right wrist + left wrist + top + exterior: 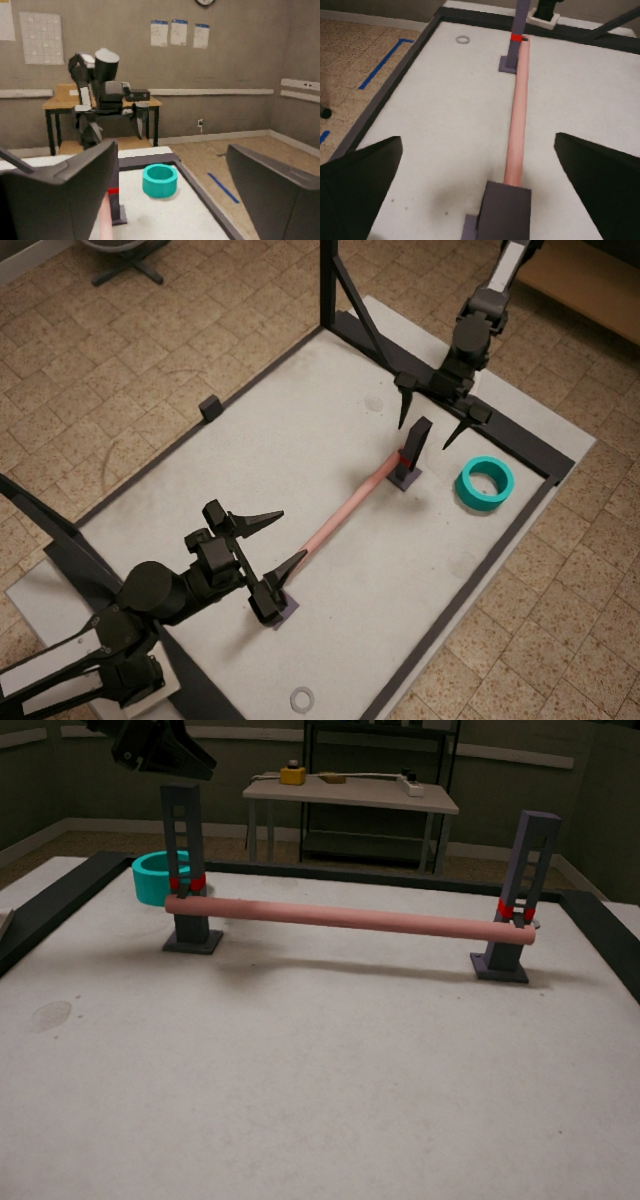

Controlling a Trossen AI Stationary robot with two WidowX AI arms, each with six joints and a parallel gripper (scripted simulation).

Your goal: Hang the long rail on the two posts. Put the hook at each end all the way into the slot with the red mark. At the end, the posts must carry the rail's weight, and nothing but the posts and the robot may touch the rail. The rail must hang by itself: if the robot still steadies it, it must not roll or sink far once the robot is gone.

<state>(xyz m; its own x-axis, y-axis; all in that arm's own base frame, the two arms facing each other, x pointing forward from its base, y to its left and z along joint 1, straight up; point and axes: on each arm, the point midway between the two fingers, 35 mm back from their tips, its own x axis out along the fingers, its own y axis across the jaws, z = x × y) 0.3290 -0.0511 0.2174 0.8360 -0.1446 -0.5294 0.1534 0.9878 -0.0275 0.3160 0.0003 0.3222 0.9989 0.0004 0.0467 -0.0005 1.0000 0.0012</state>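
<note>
The pink rail [341, 513] [336, 917] [516, 130] [106, 220] spans the two posts, clear of the table. Its hooks [183, 891] [518, 919] enter the posts at the lower edge of the red marks; how deep they sit is hidden. My left gripper [422, 437] [212, 770] [479, 141] is open and empty above the post by the teal ring [417, 438] [179, 794] [506, 212] [114, 205]. My right gripper [294, 531] [171, 149] is open and empty, high over the rail end at the other post [286, 609] [539, 820] [512, 55]. Neither gripper appears to touch the rail.
The teal ring [470, 494] [147, 887] [160, 187] stands beside the left arm's post. A flat grey ring [301, 699] [462, 39] lies past the other post. Dark frame bars [516, 446] edge the table, with uprights [327, 286] at its ends.
</note>
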